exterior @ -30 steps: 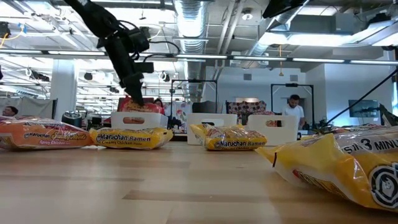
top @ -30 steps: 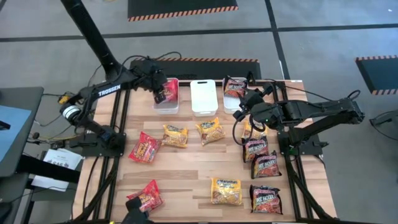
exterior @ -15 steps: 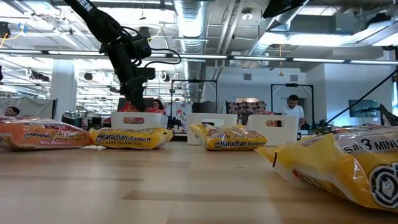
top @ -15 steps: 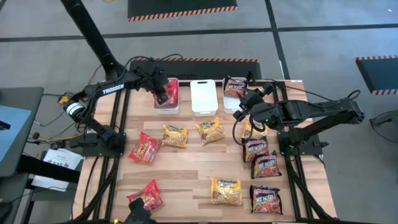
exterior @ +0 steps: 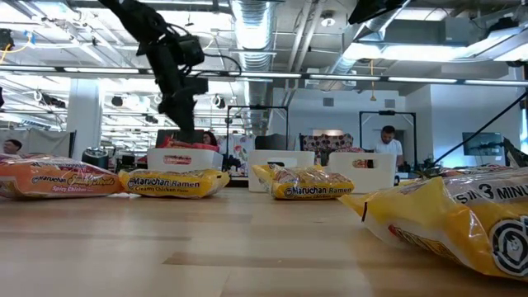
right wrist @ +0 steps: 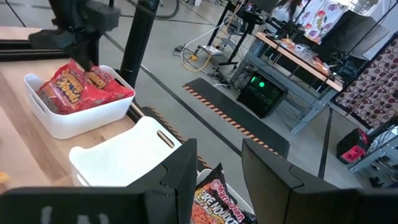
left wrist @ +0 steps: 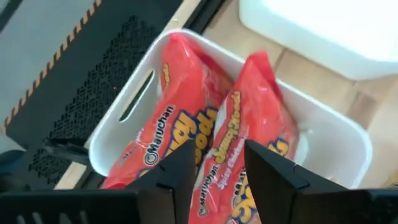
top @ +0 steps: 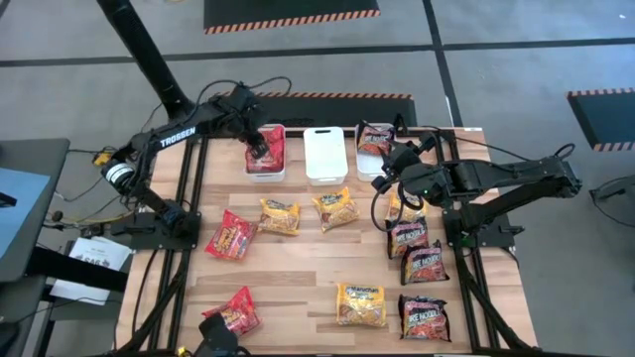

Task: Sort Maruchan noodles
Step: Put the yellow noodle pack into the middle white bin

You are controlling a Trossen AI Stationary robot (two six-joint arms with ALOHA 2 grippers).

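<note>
Two red Maruchan noodles packets [left wrist: 236,130] lie side by side in the left white tray [top: 265,164] at the table's far edge. My left gripper [left wrist: 219,177] stands open just above them, its fingers on either side of one packet's middle. In the low view it [exterior: 188,130] hangs over that tray. A dark packet [right wrist: 214,196] lies in the right tray [top: 374,159]. My right gripper [top: 391,167] waits open beside that tray. Red [top: 231,236], yellow [top: 280,215] and dark [top: 424,263] packets lie flat on the table.
The middle white tray [top: 324,154] stands between the other two. More packets lie at the near edge: red [top: 238,312], yellow [top: 360,303], dark [top: 424,317]. A yellow packet [top: 402,208] is partly under my right arm. Bare wood shows in the table's middle [top: 298,268].
My left gripper, which was shut on a red packet over the left tray, has opened and let it go. The packet now lies in the tray beside the other red one. The gripper has shifted slightly toward the table's far edge.
</note>
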